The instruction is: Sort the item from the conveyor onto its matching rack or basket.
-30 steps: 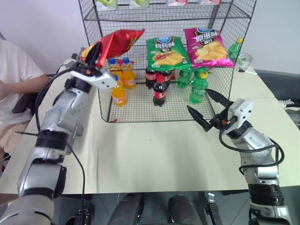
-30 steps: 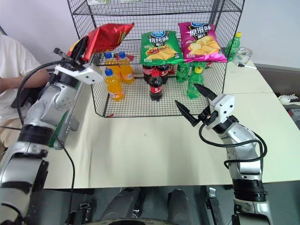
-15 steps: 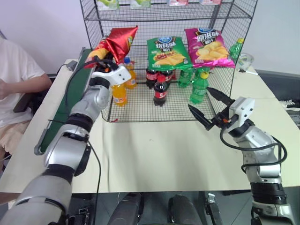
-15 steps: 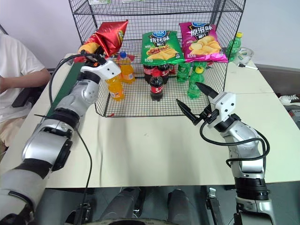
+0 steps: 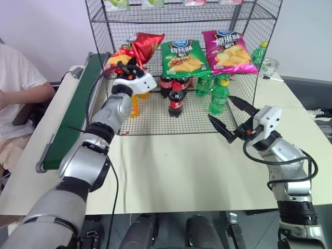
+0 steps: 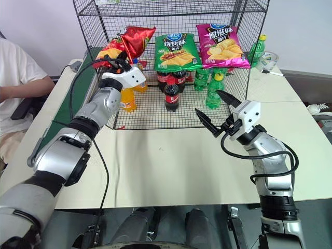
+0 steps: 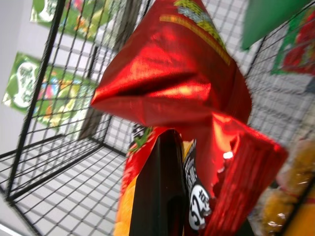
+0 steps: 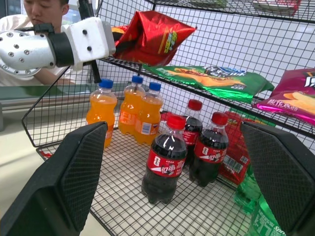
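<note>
Red crinkly chip bag [image 5: 136, 48] is pinched in my closed left gripper [image 5: 127, 68] at the black wire-mesh rack [image 5: 236, 23], unreleased; right gripper [image 5: 231, 117] idles open, empty.

Three chip bags [image 5: 182, 57] (one red).

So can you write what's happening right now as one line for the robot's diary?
left gripper: shut on red chip bag, at rack chip shelf | right gripper: open, empty | green chip bag: shelved

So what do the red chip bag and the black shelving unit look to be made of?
The red crinkly chip bag looks like thin metallised plastic film: glossy, with bright glints and sharp creases. The tall black wire-mesh shelving unit appears to be coated metal wire: thin rigid rods in a grid, with a matte finish.
</note>
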